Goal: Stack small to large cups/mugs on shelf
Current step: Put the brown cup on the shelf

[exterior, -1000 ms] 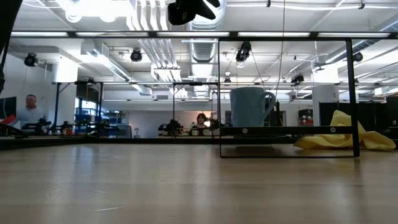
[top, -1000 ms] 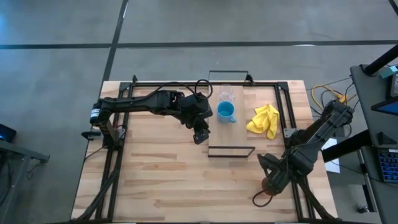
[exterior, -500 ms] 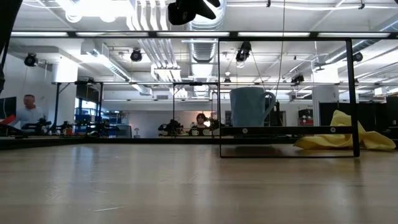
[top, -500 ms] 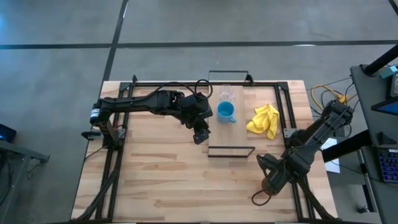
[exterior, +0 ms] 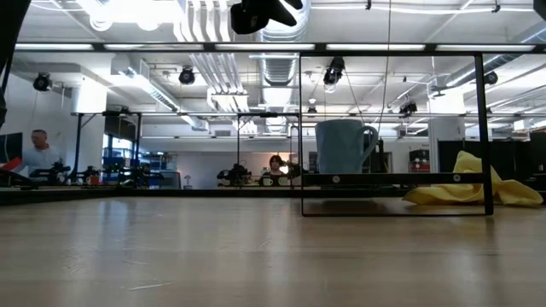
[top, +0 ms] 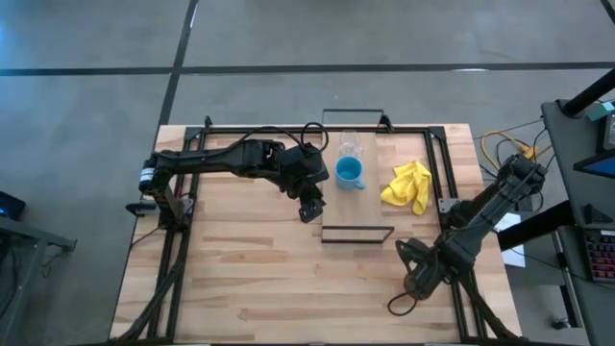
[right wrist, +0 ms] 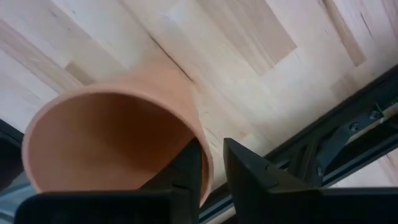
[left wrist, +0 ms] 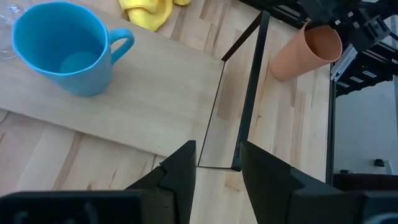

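Note:
The light-blue mug (top: 349, 173) (left wrist: 62, 46) (exterior: 341, 147) stands upright on the shelf's wooden board (top: 360, 207) (left wrist: 155, 93). The tiny clear glass cup (top: 351, 149) stands just beyond it, toward the far end of the board. My left gripper (top: 309, 205) (left wrist: 217, 165) hovers open beside the shelf's left edge and touches nothing. My right gripper (top: 415, 279) (right wrist: 214, 155) is near the table's right near corner, shut on the brown-orange cup (right wrist: 112, 137) (left wrist: 308, 50). My right gripper pinches the brown-orange cup's wall at the rim (right wrist: 202, 140), with one finger inside the mouth and the other outside. The cup is about upright, its mouth facing the gripper and its base (left wrist: 280, 68) pointing down. Whether the base touches the table, I cannot tell.
A yellow cloth (top: 408, 185) (exterior: 473, 188) lies on the table right of the shelf. The shelf's thin black wire frame (left wrist: 249, 106) (exterior: 392, 55) rises around the board. Black rails (top: 447, 173) run along the table's sides. People sit in the room beyond the table.

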Robot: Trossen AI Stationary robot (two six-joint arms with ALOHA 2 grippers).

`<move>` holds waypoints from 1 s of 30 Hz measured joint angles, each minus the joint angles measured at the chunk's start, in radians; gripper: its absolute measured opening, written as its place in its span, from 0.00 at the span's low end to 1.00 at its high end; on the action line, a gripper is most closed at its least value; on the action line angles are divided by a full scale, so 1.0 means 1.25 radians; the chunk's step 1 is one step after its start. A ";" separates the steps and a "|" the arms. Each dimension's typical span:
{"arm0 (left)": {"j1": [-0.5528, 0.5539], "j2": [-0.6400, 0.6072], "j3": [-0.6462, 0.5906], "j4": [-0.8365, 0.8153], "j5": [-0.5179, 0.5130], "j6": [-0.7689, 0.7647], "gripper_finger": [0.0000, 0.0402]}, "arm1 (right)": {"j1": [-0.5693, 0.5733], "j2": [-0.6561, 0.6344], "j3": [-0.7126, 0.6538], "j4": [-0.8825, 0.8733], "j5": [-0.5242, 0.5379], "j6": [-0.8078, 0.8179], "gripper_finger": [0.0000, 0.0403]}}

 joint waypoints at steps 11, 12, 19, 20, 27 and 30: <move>0.000 0.000 0.000 0.000 -0.001 0.000 0.28 | -0.001 0.000 0.034 -0.005 0.000 0.000 0.03; 0.000 0.000 0.000 0.001 -0.001 0.000 0.28 | -0.001 0.000 0.045 -0.009 0.001 0.000 0.02; 0.000 0.000 0.000 0.001 -0.005 0.000 0.28 | -0.002 0.000 0.137 -0.094 0.007 0.007 0.02; 0.000 0.000 0.000 0.001 -0.005 0.000 0.28 | -0.002 0.000 0.150 -0.118 0.007 0.010 0.02; 0.000 0.000 0.000 0.001 -0.004 0.000 0.28 | -0.002 -0.002 0.228 -0.298 0.010 0.064 0.02; 0.000 0.000 0.000 0.001 -0.003 0.000 0.28 | -0.002 -0.019 0.229 -0.286 0.060 0.088 0.02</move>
